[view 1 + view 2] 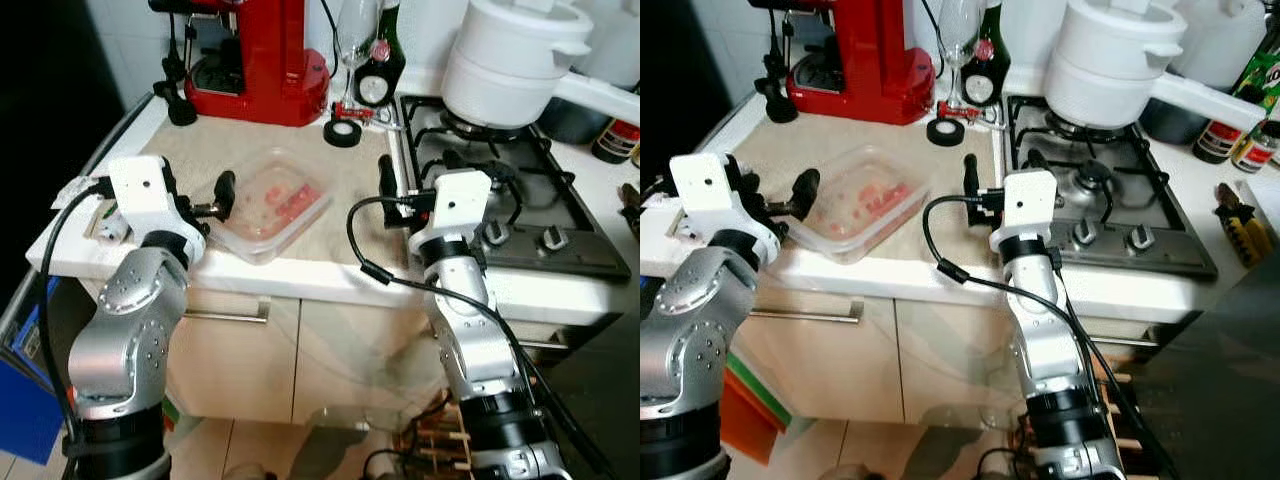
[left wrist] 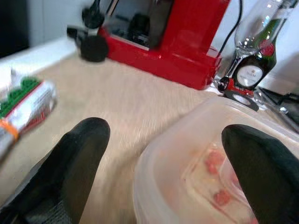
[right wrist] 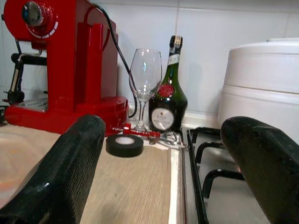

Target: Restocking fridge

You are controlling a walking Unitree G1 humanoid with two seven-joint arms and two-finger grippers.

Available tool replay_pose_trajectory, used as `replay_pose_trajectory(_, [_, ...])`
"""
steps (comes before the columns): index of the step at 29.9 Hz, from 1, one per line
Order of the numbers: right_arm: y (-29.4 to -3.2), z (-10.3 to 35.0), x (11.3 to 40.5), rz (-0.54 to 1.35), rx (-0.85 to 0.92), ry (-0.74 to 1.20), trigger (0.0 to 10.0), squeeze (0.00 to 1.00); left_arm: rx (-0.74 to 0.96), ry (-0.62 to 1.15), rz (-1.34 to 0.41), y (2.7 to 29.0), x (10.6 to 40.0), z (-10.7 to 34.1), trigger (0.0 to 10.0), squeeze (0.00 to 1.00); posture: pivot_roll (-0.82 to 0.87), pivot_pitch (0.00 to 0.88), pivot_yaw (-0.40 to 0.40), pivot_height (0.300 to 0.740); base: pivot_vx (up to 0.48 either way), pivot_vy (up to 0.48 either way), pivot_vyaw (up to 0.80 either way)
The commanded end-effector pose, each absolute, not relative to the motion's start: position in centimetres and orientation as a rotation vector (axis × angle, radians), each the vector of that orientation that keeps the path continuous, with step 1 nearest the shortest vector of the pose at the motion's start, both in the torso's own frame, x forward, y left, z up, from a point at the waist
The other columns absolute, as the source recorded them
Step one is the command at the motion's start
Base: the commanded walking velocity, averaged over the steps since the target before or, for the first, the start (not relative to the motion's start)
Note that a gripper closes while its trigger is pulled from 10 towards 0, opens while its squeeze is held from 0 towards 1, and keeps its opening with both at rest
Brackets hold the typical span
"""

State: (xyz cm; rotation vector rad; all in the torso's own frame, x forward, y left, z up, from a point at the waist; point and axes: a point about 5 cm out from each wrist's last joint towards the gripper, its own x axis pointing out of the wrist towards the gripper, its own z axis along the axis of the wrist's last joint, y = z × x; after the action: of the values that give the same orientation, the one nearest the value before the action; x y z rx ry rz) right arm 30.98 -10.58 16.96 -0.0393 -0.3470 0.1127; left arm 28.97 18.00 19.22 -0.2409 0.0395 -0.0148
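Kitchen counter (image 1: 330, 190) beside hob | clear food container (image 1: 268, 205) lies partly between left gripper (image 2: 159, 158) fingers, spread wide, judged lined up for a grasp | right gripper (image 3: 168, 154) held wide apart, nothing between.

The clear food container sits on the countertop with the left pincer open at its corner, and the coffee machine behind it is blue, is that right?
Not quite: the coffee machine is red, as the left eye view shows. The rest holds: the clear food container sits on the countertop with the left pincer open at its corner.
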Motion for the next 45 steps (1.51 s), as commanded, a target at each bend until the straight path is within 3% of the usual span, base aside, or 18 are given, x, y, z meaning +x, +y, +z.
replay_pose_trajectory(1, [-10.8,17.0,31.0,0.108,-0.05,-0.351,10.0,0.02,-0.287,0.051,-0.013,17.8,29.2,19.5,10.0,0.0,0.08,0.0,-0.029,0.74,0.0,0.0,0.0])
replay_pose_trajectory(9, [-10.8,17.0,31.0,0.11,-0.051,-0.353,10.0,0.02,-0.444,0.209,0.006,17.7,29.7,18.1,10.0,0.0,0.08,0.0,-0.03,0.74,0.0,0.0,0.0])
replay_pose_trajectory(17, [-10.8,17.1,31.1,0.108,-0.054,-0.356,10.0,0.02,-0.408,0.28,-0.045,17.0,29.8,17.8,10.0,0.0,0.08,0.0,-0.029,0.74,0.0,0.0,0.0])
replay_pose_trajectory(18, [-10.8,17.1,31.0,0.109,-0.055,-0.356,10.0,0.02,-0.377,0.286,-0.04,17.2,29.8,17.7,0.0,0.0,0.08,0.0,-0.029,0.74,0.0,0.0,0.0])
replay_pose_trajectory(22, [-10.7,17.1,31.0,0.11,-0.054,-0.355,10.0,0.02,-0.315,0.263,-0.049,17.4,30.0,18.2,0.0,0.0,0.08,0.0,-0.028,0.74,0.0,0.0,0.0])
replay_pose_trajectory(30, [-10.8,17.1,31.0,0.106,-0.052,-0.354,10.0,0.02,-0.348,0.229,-0.089,17.5,30.5,19.0,0.0,0.0,0.07,0.0,-0.025,0.74,0.0,0.0,0.0])
replay_pose_trajectory(37, [-10.9,17.0,31.0,0.102,-0.055,-0.35,10.0,0.02,-0.656,0.094,-0.141,17.5,31.3,21.6,0.0,0.0,0.07,0.0,-0.028,0.74,0.0,0.0,0.0])
replay_pose_trajectory(45, [-11.0,17.0,31.1,0.099,-0.058,-0.347,10.0,0.02,-0.684,-0.033,-0.165,18.3,31.8,24.0,0.0,0.0,0.07,0.0,-0.031,0.74,0.0,0.0,0.0])
